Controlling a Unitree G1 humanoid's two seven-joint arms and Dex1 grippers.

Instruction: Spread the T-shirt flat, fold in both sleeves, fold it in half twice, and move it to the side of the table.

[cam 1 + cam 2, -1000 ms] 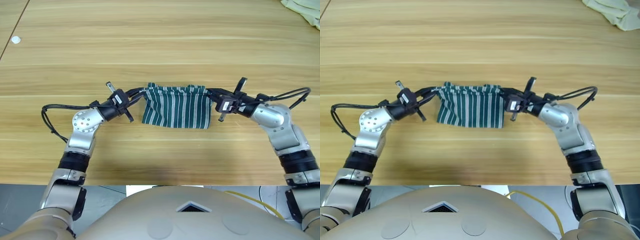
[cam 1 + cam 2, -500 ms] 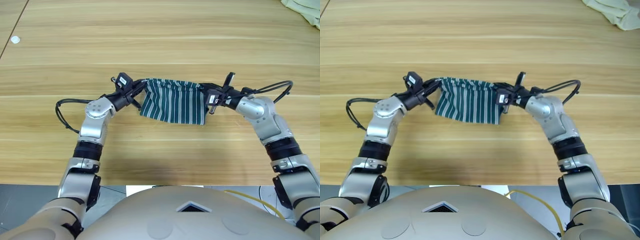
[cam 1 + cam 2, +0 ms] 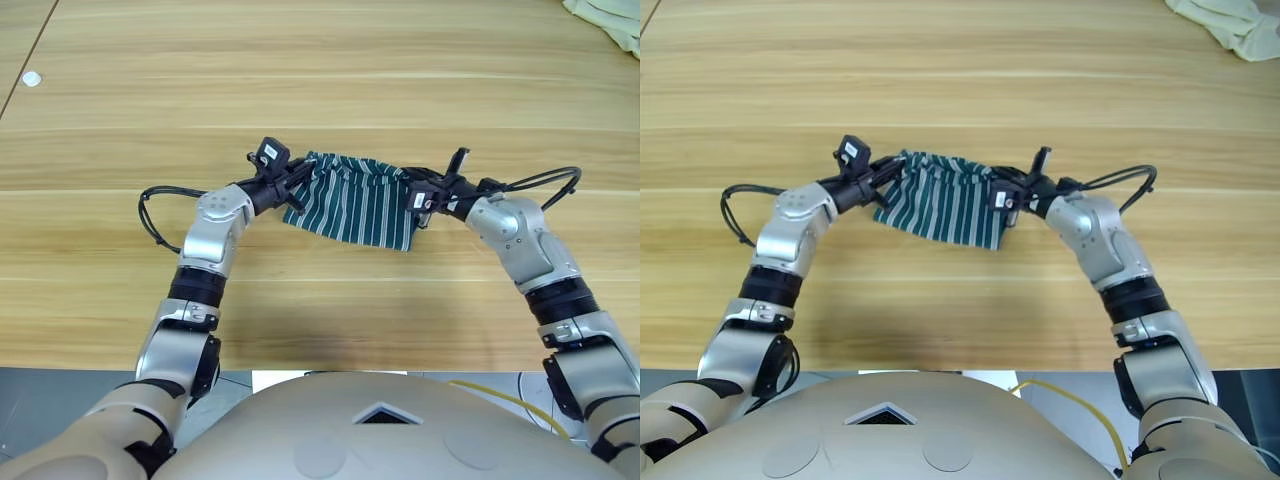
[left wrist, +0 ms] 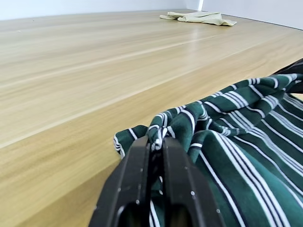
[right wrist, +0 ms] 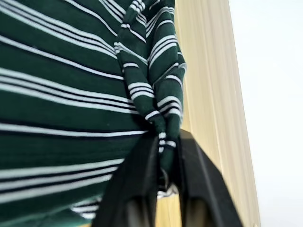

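Two corners of your striped T-shirt (image 3: pixel 355 205) are being gripped at mid-table (image 3: pixel 300 80): the left gripper (image 3: pixel 298 177) is pinching its fingers on the nine-o'clock corner, the right gripper (image 3: pixel 408 190) clamping the three-o'clock corner.

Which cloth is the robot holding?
The green striped T-shirt, pinched at each end by the left gripper and right gripper. The pale cloth lies alone at the far right corner of the table.

Green white-striped T-shirt (image 3: pixel 352 203); light wooden table (image 3: pixel 300 80).
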